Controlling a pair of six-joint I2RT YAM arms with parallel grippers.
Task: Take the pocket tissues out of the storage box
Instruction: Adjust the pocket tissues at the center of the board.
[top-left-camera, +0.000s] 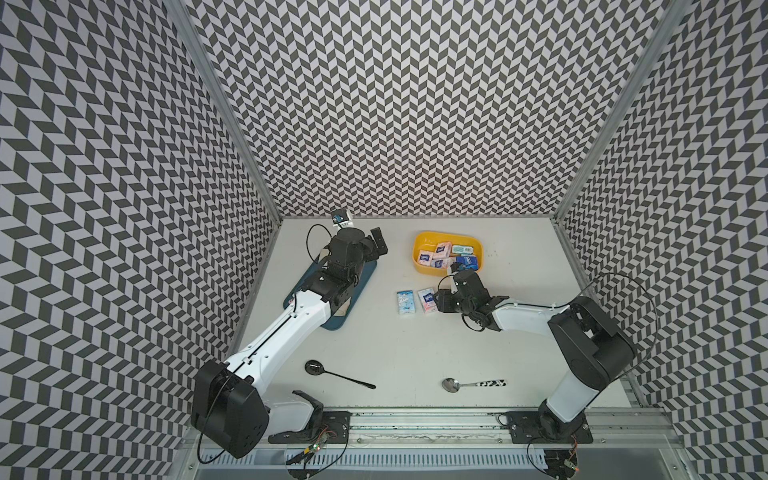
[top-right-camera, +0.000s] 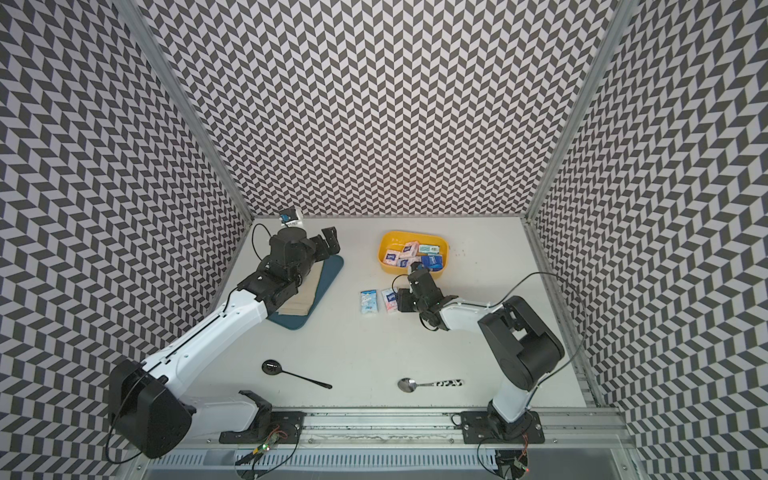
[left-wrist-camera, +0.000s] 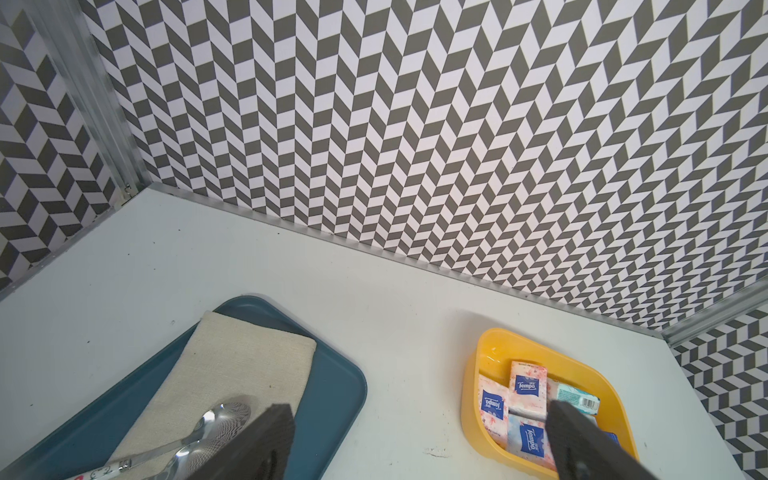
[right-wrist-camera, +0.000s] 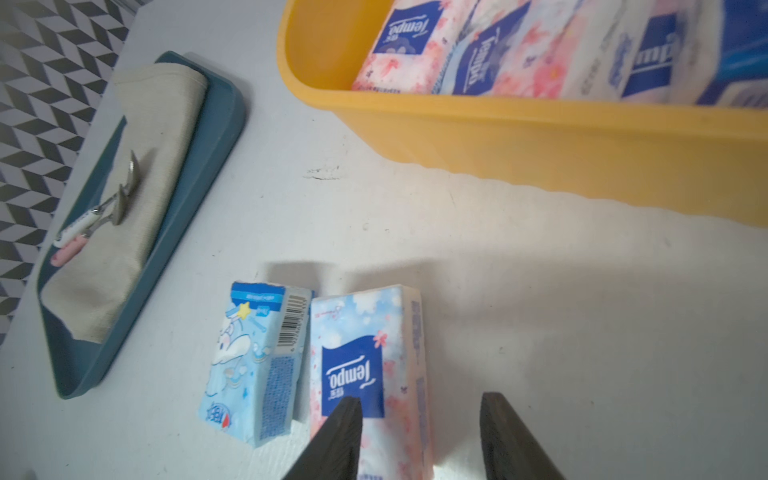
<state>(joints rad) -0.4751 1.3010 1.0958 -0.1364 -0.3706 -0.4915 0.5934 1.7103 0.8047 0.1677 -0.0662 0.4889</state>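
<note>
Snagging threatens if the right tool (right-wrist-camera: 419, 399), jaws parted over the pink-white plastic-wrapped tissue pack (right-wrist-camera: 357, 332) lying on the white worktop (right-wrist-camera: 540, 311), lifts crookedly; more packs (right-wrist-camera: 399, 45) fill the bright yellow plastic tub (right-wrist-camera: 540, 158) by its far edge.

A dark-blue tray (left-wrist-camera: 336, 399) carries a beige cloth (left-wrist-camera: 249, 365) with what look like two spoons (left-wrist-camera: 216, 419) on it. On the white table (top-left-camera: 395, 345) lie a black spoon (top-left-camera: 338, 375) and a silver spoon (top-left-camera: 451, 385), well apart.

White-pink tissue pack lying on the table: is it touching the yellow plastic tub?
Apart. Right wrist view shows bare white table between the white-pink plastic-wrapped tissue pack and the wall of the shallow yellow plastic tub.
</note>
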